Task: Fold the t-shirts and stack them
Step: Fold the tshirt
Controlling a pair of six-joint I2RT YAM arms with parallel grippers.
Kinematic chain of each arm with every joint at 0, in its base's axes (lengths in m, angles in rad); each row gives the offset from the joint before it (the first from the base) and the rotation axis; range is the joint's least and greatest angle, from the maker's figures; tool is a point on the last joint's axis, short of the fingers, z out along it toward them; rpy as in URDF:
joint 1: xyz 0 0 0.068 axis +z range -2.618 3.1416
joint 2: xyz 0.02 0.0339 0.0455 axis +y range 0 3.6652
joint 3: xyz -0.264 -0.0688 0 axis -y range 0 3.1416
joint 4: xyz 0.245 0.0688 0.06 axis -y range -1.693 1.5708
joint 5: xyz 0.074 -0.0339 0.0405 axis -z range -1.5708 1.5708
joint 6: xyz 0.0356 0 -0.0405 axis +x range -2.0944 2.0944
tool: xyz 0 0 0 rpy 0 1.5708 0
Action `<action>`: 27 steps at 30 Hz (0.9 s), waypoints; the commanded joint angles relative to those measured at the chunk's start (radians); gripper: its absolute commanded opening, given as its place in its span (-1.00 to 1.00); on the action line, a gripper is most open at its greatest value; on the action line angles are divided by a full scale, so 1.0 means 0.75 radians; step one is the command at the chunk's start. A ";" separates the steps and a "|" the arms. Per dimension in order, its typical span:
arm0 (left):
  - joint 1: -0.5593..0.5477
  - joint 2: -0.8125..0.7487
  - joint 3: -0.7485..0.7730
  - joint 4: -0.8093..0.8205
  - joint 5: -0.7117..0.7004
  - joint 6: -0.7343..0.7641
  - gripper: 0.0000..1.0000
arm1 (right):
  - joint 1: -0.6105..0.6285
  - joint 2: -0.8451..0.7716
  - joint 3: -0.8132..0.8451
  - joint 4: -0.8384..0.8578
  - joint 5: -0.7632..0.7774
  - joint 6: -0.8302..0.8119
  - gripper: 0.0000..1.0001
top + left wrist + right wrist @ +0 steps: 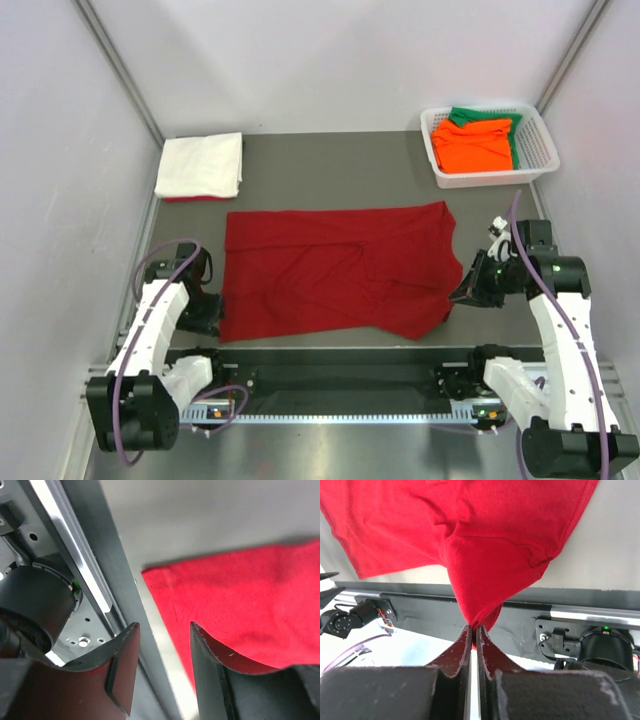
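Red t-shirt [340, 275] flat on surface [330, 160]. My right tool [473, 628] pressed together, pinching its corner, cloth bunched just ahead of tips. My left tool [162, 626] spread, shirt edge ahead-right of it.

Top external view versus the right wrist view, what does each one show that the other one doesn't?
Only the top external view shows the folded white t-shirt, the basket holding the orange t-shirt and green t-shirt, and the left tool near the table's left front. Only the right wrist view shows the right tool shut tight on a pinched peak of cloth. Both show the dark red t-shirt spread on the grey table.
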 commanded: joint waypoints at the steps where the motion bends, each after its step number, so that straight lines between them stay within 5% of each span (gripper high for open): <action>1: -0.001 -0.022 -0.061 0.006 -0.079 -0.199 -0.01 | 0.017 0.017 0.099 0.066 -0.020 -0.034 -1.00; 13: -0.003 0.162 -0.115 0.129 -0.075 -0.247 0.11 | 0.028 0.026 0.132 0.038 -0.028 -0.045 -1.00; 27: -0.011 0.132 -0.248 0.276 -0.042 -0.322 0.05 | 0.030 -0.003 0.156 0.005 -0.026 -0.051 -1.00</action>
